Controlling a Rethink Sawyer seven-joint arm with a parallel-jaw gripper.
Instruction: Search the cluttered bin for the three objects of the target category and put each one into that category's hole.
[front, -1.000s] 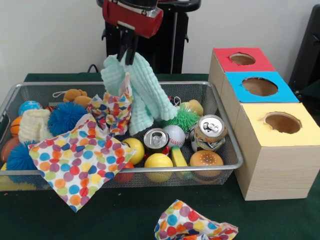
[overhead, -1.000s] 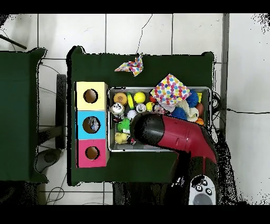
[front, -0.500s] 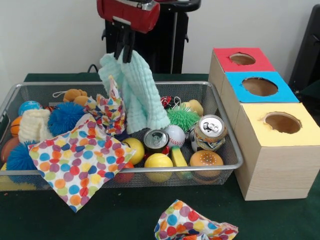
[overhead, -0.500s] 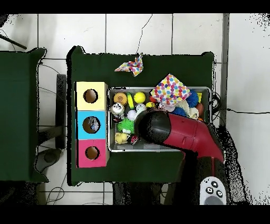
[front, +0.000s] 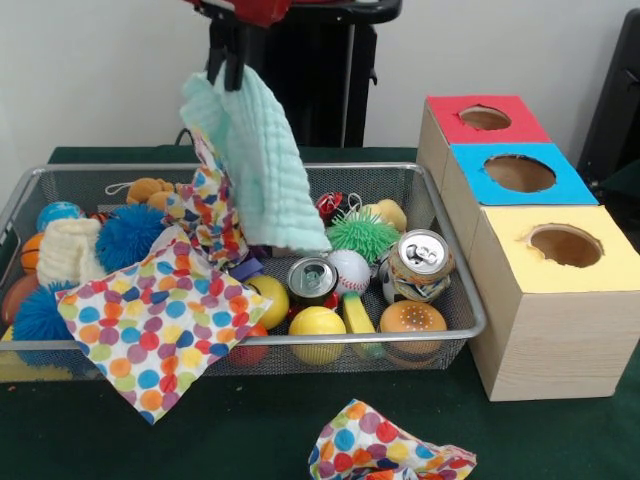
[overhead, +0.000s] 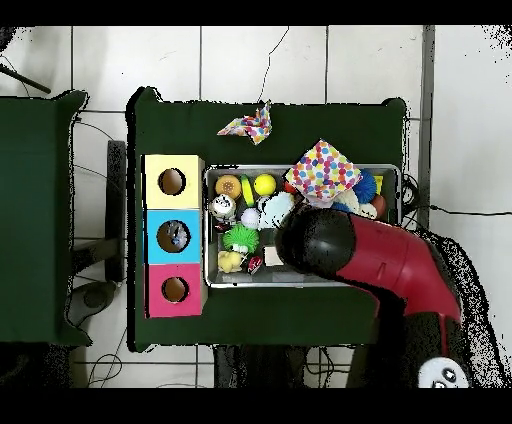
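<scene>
We see the gripper (front: 232, 68) clamped on the mint cloth (front: 258, 165), now higher and further left above the bin (front: 455, 268).

Mint cloth (front: 262, 165): I see soft, ribbed fabric.
Bin (front: 455, 290): wire mesh, metal.
Cans (front: 419, 262): shiny metal.
Boxes (front: 545, 330): matt, wood-look.

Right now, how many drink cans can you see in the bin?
2: one can near the bin's middle beside the baseball, another can at the end nearest the boxes. The cloths may hide more.
</scene>
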